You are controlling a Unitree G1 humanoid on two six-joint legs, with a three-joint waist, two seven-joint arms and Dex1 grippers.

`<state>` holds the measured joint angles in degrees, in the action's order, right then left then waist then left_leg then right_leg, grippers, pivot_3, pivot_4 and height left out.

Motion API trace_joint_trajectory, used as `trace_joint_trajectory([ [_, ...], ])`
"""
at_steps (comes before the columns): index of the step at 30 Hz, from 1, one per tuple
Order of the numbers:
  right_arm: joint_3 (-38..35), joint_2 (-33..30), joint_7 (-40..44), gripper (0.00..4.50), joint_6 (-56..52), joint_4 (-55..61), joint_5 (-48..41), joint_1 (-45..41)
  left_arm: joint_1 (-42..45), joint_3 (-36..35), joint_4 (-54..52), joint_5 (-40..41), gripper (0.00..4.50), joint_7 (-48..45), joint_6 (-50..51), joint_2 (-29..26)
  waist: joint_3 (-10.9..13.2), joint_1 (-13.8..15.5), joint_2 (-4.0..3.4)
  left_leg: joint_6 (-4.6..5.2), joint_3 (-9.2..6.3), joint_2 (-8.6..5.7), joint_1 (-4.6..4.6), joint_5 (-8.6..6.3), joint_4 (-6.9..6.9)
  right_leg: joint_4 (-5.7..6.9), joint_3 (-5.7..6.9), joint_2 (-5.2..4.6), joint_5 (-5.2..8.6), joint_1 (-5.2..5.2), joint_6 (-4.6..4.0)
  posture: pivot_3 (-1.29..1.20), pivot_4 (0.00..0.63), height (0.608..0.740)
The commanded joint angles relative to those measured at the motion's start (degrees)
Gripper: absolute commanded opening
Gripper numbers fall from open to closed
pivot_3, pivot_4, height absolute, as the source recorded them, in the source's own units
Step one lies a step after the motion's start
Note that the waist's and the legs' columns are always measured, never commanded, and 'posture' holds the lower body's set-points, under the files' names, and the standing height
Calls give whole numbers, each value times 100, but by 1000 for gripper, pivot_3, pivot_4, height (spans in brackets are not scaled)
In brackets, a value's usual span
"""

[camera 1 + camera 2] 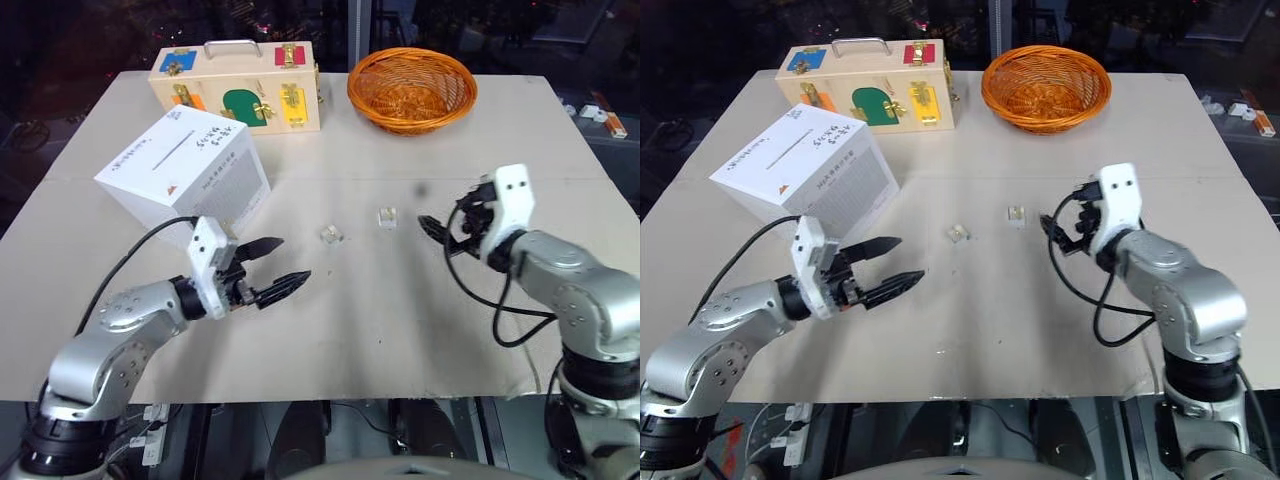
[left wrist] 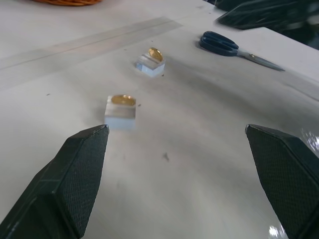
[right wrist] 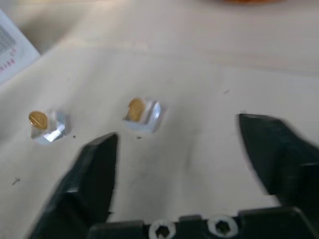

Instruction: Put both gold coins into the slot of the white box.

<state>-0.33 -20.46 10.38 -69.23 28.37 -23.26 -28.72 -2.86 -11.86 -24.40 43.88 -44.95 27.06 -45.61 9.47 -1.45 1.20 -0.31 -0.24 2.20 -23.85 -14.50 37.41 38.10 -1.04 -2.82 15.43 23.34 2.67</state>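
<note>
Left gripper (image 1: 277, 266) stands wide open and empty, just left of the two gold coins (image 1: 332, 234), each set on a small clear block mid-table. Right gripper (image 1: 438, 234), fingers parted, empty, hovers right of them. White box (image 1: 185, 170), slot (image 1: 178, 149) on top, sits far left.

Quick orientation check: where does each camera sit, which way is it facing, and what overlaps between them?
Head stereo pair: above, looking forward and down at table, white box, both arms.
Left wrist: along the open left gripper toward both gold coins and scissors.
Right wrist: along the open right gripper toward the coins.
Shared: both wrist views show both coins on clear blocks.
</note>
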Motion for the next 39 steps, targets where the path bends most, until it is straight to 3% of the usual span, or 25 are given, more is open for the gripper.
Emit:
trace_joint_trajectory([
  [1, 402, 197, -178, 3633, 287, -318, 324, -374, -174, -384, -211, -62, 4500, -165, -191, -1, 1, 13, -1, 0, -1, 0, 1, 0, 0, 4, 1, 1, 0, 0, 0, 0, 150, 726],
  [6, 818, 622, -299, 3633, 550, -1015, 657, -768, -278, -545, -208, -121, 4500, -215, -231, 95, 1, 33, -2, 1, -3, 1, 5, 0, 1, 15, 3, 3, 0, 2, -1, 0, 150, 726],
  [10, 988, 850, -352, 1854, 681, -1457, 904, -1013, -510, -705, -218, -162, 4500, -321, -307, 148, 1, 29, -2, 0, 3, 0, 5, 0, 3, 19, -2, 2, 0, 3, -1, 0, 150, 726],
  [22, 1140, 1290, -365, 1854, 934, -2274, 1365, -1373, -447, -670, 50, -400, 4500, -567, -446, 246, 1, 30, -2, 0, 4, 0, 9, 0, 6, 42, -3, 3, 0, 11, -2, 0, 150, 726],
  [34, 1166, 1308, -213, 1854, 878, -2351, 1576, -1370, -226, -598, -130, -387, 4500, -419, -181, 266, 1, 8, -2, 0, 6, 0, 8, 0, 8, 52, -7, 3, 0, 15, -2, 0, 150, 726],
  [37, 1172, 1334, -210, 1006, 899, -2453, 1631, -1325, -156, -571, -309, -320, 4500, -288, -15, 265, 1, -27, -2, 0, 5, 1, 8, 1, 8, 52, -7, 3, 0, 16, -2, 0, 150, 726],
  [39, 1162, 1360, -207, 93, 920, -2505, 1664, -1301, -100, -567, -369, -285, 4500, -230, 81, 265, 1, -42, -2, 0, 4, 0, 8, 1, 9, 54, -6, 3, 0, 15, -2, 0, 150, 726],
])
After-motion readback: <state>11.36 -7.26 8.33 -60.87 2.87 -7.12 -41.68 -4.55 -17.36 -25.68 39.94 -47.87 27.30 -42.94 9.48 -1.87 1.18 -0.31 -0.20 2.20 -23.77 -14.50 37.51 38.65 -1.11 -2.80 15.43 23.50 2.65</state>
